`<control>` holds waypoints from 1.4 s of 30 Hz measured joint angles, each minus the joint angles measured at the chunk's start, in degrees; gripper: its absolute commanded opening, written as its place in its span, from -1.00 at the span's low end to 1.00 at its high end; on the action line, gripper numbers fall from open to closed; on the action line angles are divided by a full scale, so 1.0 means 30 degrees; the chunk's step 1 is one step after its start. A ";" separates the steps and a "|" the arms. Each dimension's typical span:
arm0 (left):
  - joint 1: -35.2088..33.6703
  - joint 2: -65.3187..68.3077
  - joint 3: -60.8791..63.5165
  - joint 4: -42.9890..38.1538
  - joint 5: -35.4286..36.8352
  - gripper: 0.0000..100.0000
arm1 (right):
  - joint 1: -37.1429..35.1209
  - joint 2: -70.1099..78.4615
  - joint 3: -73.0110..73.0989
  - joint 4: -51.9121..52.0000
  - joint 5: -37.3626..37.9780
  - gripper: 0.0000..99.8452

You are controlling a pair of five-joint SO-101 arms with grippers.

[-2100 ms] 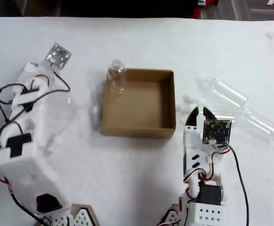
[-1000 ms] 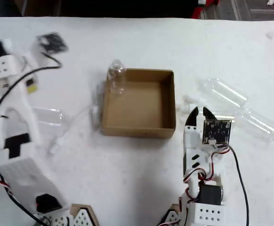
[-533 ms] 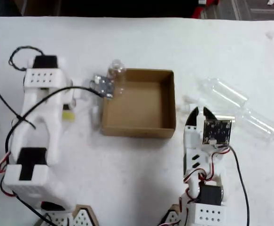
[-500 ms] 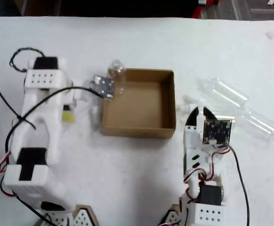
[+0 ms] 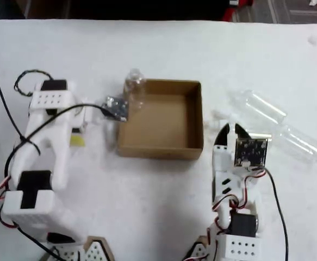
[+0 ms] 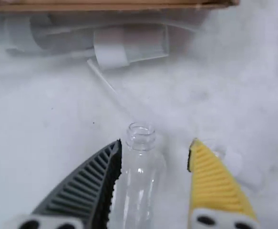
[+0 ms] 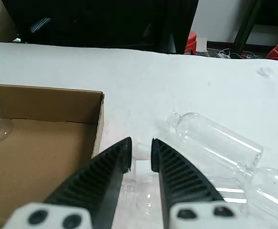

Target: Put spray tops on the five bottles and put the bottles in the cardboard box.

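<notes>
Capless bottle [image 6: 139, 167] lies on the table [image 6: 43, 119], left of the cardboard box [image 5: 161, 148]. Long axis square to the box wall, open neck toward it. Spray tops [image 6: 111, 47] sit against that wall, with a bare strip of table between them and the neck. Left gripper [image 6: 155, 143] wide, straddling the bottle, yellow finger clear of it. Right gripper [image 7: 140, 152]: narrow gap, empty.

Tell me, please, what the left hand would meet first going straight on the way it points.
Probably the clear bottle lying between the left hand's open fingers; beyond it, a white spray top beside the cardboard box.
</notes>
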 measured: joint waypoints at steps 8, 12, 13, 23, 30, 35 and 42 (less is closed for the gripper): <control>0.0000 0.0000 0.1377 -0.2227 0.0000 -0.56 | 0.0000 0.0000 0.0000 0.0000 0.0088 -0.88; -0.0029 0.0000 0.1436 -0.2637 0.0000 -0.57 | 0.0000 0.0000 0.0000 0.0000 0.0088 -0.88; -0.0029 0.0059 0.1436 -0.2667 0.0000 -0.57 | 0.0000 0.0000 0.0000 0.0000 0.0088 -0.88; -0.0088 0.2960 -0.1963 -0.0029 0.0234 -0.67 | 0.0000 0.0000 0.0000 0.0000 0.0088 -0.88; -0.0117 0.3927 -0.2432 0.0234 0.0176 -0.67 | 0.0000 0.0000 0.0000 0.0000 0.0088 -0.88; -0.0117 0.3956 -0.2432 0.0234 0.0176 -0.68 | 0.0000 0.0000 0.0000 0.0000 0.0088 -0.88; -0.0117 0.3956 -0.2432 0.0234 0.0176 -0.97 | 0.0000 0.0000 0.0000 0.0000 0.0088 -0.88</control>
